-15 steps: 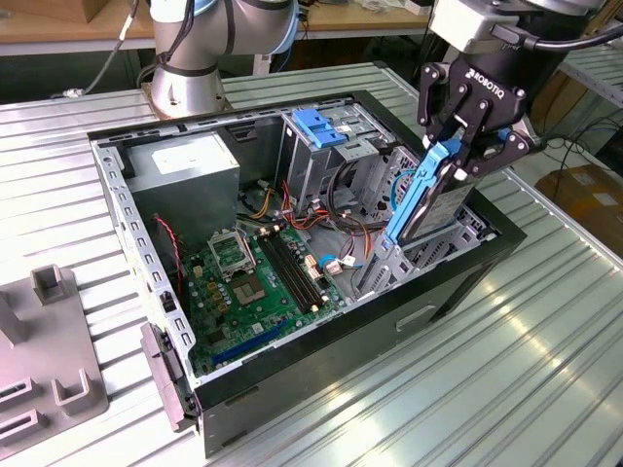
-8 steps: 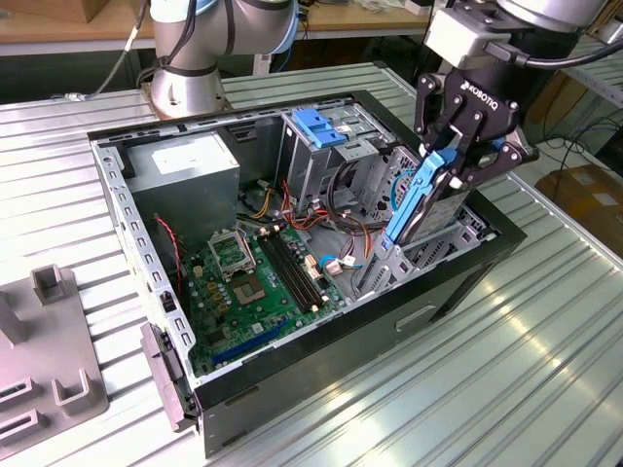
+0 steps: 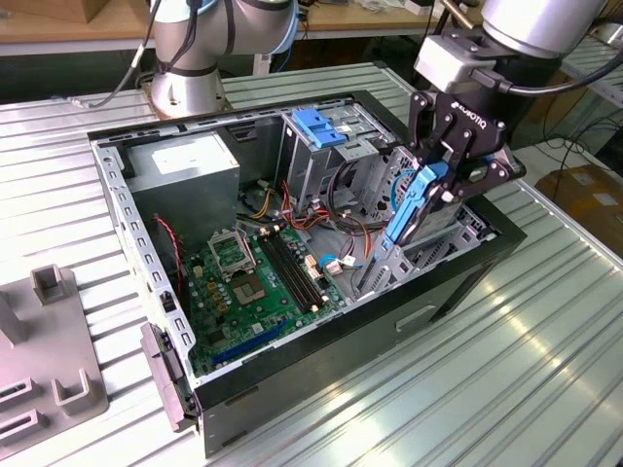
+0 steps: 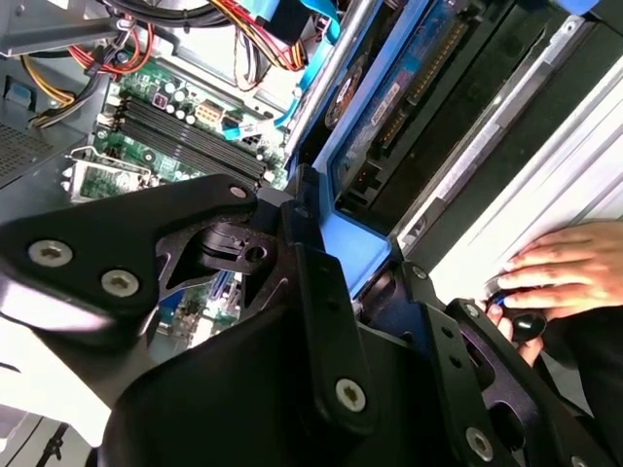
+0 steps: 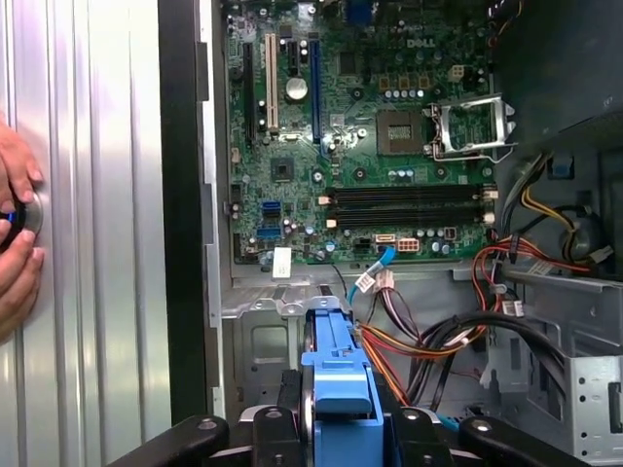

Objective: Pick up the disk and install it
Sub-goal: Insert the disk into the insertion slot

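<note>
- A ribbed metal table (image 3: 506, 370) carries an open computer case (image 3: 321, 360) lying on its side; shelves run behind it.
- Exterior view: the gripper (image 3: 453, 180) hangs over the case corner at the exterior view's right. Its 2 fingers are drawn in on the upper end of the disk (image 3: 404, 219) and grip it.
- The disk slopes down from the gripper, and its lower end is inside the case.
- The motherboard (image 3: 253, 292) lies below the gripper towards the exterior view's left. The power supply (image 3: 185, 175) and a blue bracket (image 3: 321, 126) sit farther off, well apart from the gripper.
- Second wrist view: the gripper (image 4: 355, 248) pinches the blue carrier edge of the disk (image 4: 389, 107), which runs away from the fingers. The motherboard (image 4: 165, 126) lies beside it, and a person's hand (image 4: 560, 272) rests on the table outside the case.
- First wrist view: the gripper (image 5: 341, 428) clasps the disk (image 5: 336, 379) edge-on. Coloured cables (image 5: 438, 341) lie just beside it, with the motherboard (image 5: 370, 146) beyond. The hand (image 5: 15, 233) is well apart, past the case wall.
</note>
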`<state>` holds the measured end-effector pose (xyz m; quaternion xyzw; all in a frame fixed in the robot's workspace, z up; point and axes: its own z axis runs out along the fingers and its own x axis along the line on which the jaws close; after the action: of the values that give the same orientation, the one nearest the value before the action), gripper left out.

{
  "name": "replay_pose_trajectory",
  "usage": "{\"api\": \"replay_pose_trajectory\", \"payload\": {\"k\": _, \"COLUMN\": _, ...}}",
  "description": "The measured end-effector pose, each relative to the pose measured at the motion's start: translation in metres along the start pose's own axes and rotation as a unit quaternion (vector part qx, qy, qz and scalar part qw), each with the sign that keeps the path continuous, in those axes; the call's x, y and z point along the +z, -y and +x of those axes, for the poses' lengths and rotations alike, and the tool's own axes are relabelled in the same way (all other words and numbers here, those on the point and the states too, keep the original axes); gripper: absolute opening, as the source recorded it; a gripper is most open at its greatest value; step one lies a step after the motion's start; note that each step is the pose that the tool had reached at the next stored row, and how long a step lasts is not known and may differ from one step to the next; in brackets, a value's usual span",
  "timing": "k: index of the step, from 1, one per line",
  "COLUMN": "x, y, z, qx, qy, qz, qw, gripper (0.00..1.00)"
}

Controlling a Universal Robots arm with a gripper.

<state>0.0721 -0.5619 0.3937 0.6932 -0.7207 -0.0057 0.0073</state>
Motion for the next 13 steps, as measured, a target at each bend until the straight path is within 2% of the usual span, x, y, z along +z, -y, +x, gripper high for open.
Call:
{"api": "replay_pose_trajectory", "payload": {"k": 5, "x": 0.0082, "y": 0.0002, "z": 0.0, "qx": 0.0, "qy": -0.0001, "qz": 0.0, "qw": 1.0, "gripper": 0.37}}
{"api": "replay_pose_trajectory", "payload": {"k": 13, "x": 0.0082, "y": 0.0002, "z": 0.0, "qx": 0.0, "qy": -0.002, "qz": 0.0, "qw": 1.0, "gripper": 0.38}}
